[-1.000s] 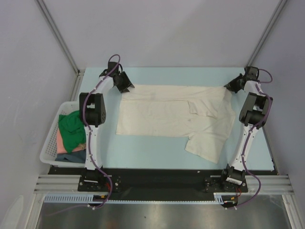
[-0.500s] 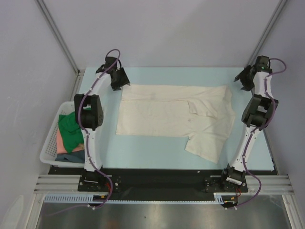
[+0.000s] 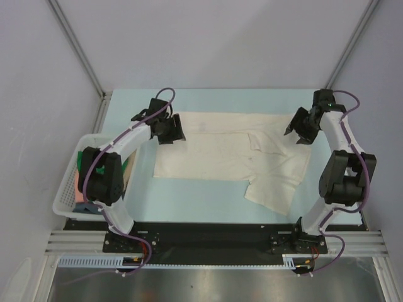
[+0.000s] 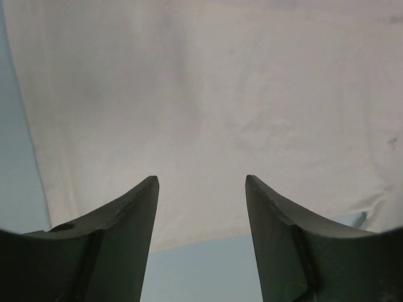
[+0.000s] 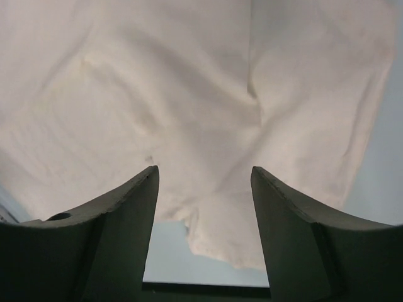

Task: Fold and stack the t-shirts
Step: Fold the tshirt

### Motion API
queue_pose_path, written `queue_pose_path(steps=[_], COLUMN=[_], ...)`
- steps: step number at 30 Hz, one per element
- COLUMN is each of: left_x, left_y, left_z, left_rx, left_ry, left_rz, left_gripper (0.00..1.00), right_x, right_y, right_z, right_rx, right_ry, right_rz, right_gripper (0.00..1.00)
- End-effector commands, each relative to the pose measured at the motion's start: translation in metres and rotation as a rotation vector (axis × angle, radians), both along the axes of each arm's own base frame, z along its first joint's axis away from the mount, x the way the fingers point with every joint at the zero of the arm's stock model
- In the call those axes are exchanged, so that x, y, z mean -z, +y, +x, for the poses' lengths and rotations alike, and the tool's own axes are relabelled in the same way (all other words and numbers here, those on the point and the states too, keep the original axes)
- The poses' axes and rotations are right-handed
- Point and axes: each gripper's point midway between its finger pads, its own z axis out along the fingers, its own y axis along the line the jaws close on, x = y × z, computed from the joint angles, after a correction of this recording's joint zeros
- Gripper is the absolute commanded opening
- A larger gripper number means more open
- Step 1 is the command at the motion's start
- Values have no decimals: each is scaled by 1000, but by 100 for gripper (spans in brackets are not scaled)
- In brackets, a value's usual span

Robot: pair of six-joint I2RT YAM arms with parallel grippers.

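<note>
The cream t-shirt [image 3: 220, 154] lies spread flat on the light blue table [image 3: 189, 198], with one part hanging toward the near right. My left gripper [image 3: 174, 131] hovers open above the shirt's far left corner. In the left wrist view the left gripper [image 4: 201, 179] has only cloth [image 4: 208, 94] and table below it. My right gripper [image 3: 297, 131] hovers open above the shirt's far right part. The right wrist view shows the right gripper [image 5: 204, 170] over rumpled cream cloth [image 5: 189, 82]. Green [image 3: 79, 160] and pink [image 3: 77, 187] t-shirts lie in the basket, mostly hidden by the left arm.
A white lattice basket [image 3: 63, 202] stands at the table's left edge, under my left arm. A black strip [image 3: 208, 229] runs along the near edge by the arm bases. Grey walls close in the far side and both flanks.
Both arms came in from the shirt's far corners and now hang over the cloth. The right gripper opened and let go of the shirt. The left arm now covers much of the basket.
</note>
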Motion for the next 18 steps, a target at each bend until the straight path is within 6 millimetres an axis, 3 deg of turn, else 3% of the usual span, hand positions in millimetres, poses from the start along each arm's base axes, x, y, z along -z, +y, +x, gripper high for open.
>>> queue_pose_path(steps=[1, 2, 3, 6, 7, 14, 16, 18], left_x=[-18, -7, -11, 2, -1, 23, 27, 32], left_y=[13, 17, 19, 32, 36, 105, 110, 115], left_z=[-17, -32, -39, -62, -66, -103, -114, -126], left_rx=[12, 13, 2, -49, -74, -360, -412, -472], left_ry=[-69, -29, -31, 16, 9, 109, 136, 147], left_rz=[2, 14, 11, 44, 53, 324, 334, 335], left_gripper=[63, 62, 60, 54, 52, 43, 31, 27], right_x=[-3, 7, 3, 14, 8, 21, 23, 19], right_y=[16, 22, 25, 33, 34, 46, 44, 41], right_z=[-52, -69, -84, -115, -120, -150, -157, -158], right_rx=[-41, -38, -28, 18, 23, 18, 11, 2], right_ry=[64, 107, 116, 176, 145, 190, 209, 180], right_rz=[-2, 32, 41, 75, 77, 142, 144, 129], right_gripper=[67, 67, 67, 67, 67, 67, 67, 67])
